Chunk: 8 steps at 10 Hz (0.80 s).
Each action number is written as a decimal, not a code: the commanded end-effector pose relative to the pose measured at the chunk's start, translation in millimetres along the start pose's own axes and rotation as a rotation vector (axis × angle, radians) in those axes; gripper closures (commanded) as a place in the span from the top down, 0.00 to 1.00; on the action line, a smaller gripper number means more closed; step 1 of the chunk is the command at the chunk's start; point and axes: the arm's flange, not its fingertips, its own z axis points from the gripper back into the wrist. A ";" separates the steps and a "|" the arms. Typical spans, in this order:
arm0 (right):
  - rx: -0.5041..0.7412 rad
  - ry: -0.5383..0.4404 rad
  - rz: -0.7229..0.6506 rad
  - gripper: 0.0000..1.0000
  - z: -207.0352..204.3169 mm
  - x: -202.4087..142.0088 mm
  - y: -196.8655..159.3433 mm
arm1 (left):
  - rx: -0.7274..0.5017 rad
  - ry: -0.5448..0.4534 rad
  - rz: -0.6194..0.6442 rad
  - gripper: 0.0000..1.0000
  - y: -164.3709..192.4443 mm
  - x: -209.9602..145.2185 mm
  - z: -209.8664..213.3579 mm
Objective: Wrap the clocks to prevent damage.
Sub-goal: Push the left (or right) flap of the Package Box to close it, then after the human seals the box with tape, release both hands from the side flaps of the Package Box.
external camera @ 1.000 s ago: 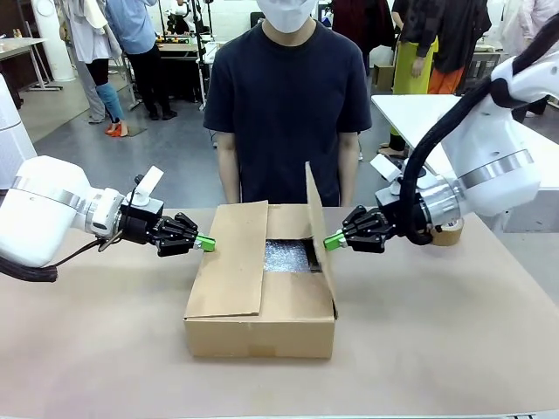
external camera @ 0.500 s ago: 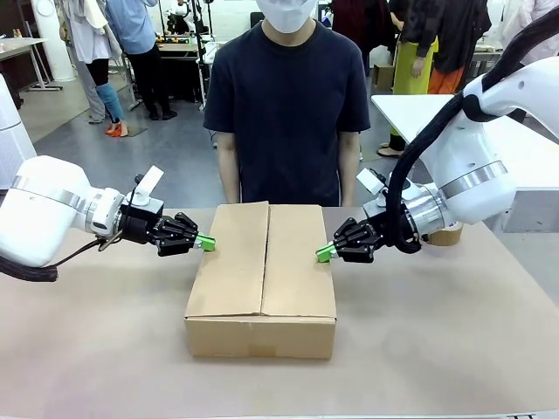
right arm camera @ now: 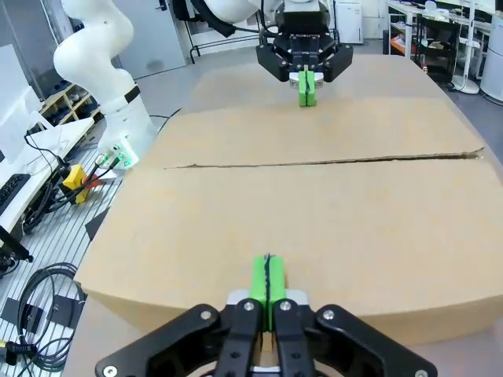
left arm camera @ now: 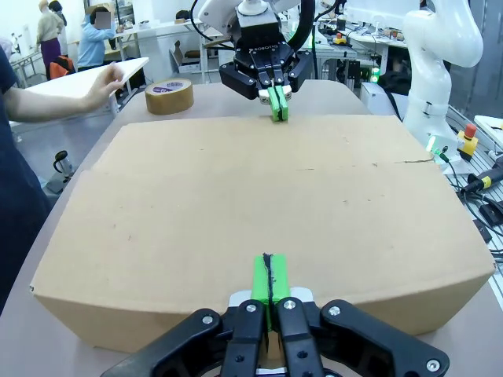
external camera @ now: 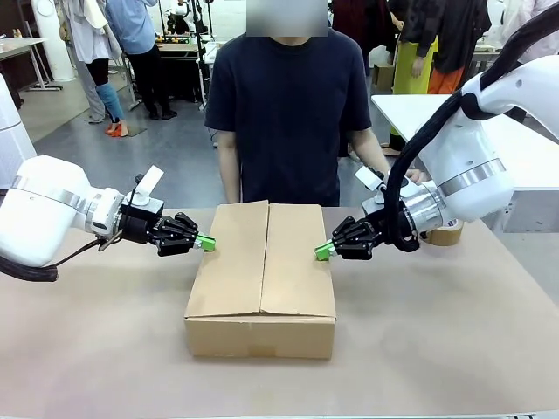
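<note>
The cardboard box (external camera: 262, 279) sits mid-table with both top flaps lying flat, so the clocks are hidden. My left gripper (external camera: 205, 243) is shut, its green tips at the left flap's outer edge. On the opposite side my right gripper (external camera: 323, 251) is shut, its tips resting at the right flap's edge. In the left wrist view my left gripper (left arm camera: 269, 276) points over the box top (left arm camera: 259, 196) toward the right gripper (left arm camera: 277, 106). From the right wrist, my right gripper (right arm camera: 269, 279) faces the flap seam (right arm camera: 322, 162) and the left gripper (right arm camera: 306, 88).
A roll of brown tape (external camera: 450, 232) lies on the table behind my right arm, also seen as the tape roll (left arm camera: 169, 96). The person (external camera: 288, 113) stands at the far edge, one hand (left arm camera: 106, 78) held out near the white side table (external camera: 472, 122).
The right flap, upright a second ago, now lies flat. My right gripper moved down and left with it. The person's arm has swung out toward the side table. My left arm stayed still.
</note>
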 end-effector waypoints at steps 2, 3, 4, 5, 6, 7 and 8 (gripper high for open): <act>-0.003 0.005 -0.007 0.01 -2.0 -3.9 -0.1 | 0.005 0.010 -0.004 0.00 0.0 -4.0 -1.1; -0.003 0.005 -0.007 0.01 -2.0 -3.9 -0.1 | 0.005 0.010 -0.004 0.00 0.0 -4.0 -1.1; -0.003 0.005 -0.007 0.01 -2.0 -3.9 -0.1 | 0.005 0.010 -0.004 0.00 0.0 -4.0 -1.1; -0.003 0.005 -0.007 0.01 -2.0 -3.9 -0.1 | 0.005 0.010 -0.004 0.00 0.0 -4.0 -1.1; -0.003 0.005 -0.007 0.01 -2.0 -3.9 -0.1 | 0.005 0.010 -0.004 0.00 0.0 -4.0 -1.1; -0.003 0.005 -0.007 0.01 -2.0 -3.9 -0.1 | 0.005 0.010 -0.004 0.00 0.0 -4.0 -1.1; -0.003 0.005 -0.007 0.01 -2.0 -3.9 -0.1 | 0.005 0.010 -0.004 0.00 0.0 -4.0 -1.1</act>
